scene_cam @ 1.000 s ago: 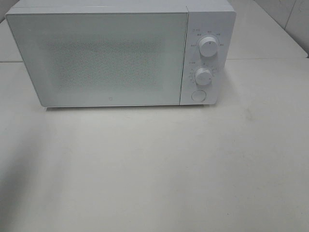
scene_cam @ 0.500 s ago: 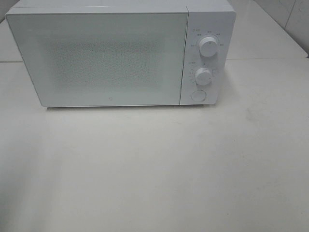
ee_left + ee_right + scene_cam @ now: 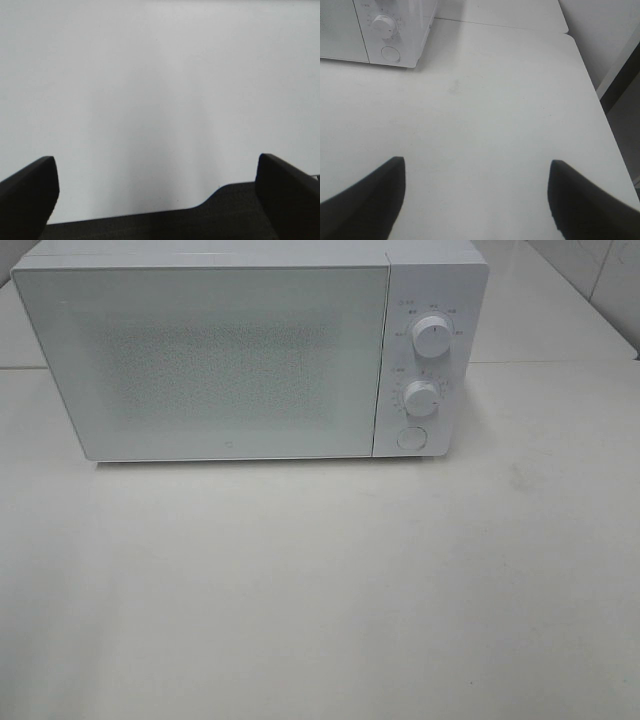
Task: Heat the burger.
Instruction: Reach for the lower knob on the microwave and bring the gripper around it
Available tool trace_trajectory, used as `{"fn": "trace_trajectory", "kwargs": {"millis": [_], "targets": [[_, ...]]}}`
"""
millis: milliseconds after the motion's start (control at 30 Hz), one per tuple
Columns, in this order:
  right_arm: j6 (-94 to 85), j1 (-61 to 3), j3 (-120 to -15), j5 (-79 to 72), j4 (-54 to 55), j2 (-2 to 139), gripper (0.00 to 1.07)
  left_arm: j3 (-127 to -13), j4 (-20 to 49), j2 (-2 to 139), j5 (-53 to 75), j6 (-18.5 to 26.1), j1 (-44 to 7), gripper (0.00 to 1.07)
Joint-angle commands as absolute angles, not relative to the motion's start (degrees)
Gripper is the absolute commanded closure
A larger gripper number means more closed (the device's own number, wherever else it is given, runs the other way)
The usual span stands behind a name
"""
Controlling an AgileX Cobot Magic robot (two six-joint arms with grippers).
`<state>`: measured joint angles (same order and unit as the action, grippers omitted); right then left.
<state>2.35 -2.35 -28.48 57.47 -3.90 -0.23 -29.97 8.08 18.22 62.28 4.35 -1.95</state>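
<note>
The burger is out of view in every frame. A white microwave (image 3: 250, 350) stands at the back of the white table (image 3: 320, 590) with its door shut; two round knobs (image 3: 432, 337) and a round button (image 3: 410, 438) sit on its right panel. Neither arm shows in the exterior high view. My left gripper (image 3: 155, 185) is open over plain white surface, with nothing between its dark fingers (image 3: 30, 195). My right gripper (image 3: 475, 195) is open above the table, right of the microwave (image 3: 385, 30), its fingers (image 3: 370, 200) empty.
The table's right edge (image 3: 607, 125) drops off beside a dark gap. A seam (image 3: 560, 362) runs across the tabletop at the back. A dark ledge (image 3: 200, 220) lies below the left gripper.
</note>
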Motion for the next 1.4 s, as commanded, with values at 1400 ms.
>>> {"fn": "trace_trajectory", "kwargs": {"millis": [1400], "targets": [[2.1, -2.1, -28.4, 57.0, -4.0, -1.7, 0.31, -29.7, 8.3, -1.4, 61.5, 3.7, 3.2, 0.07]]}}
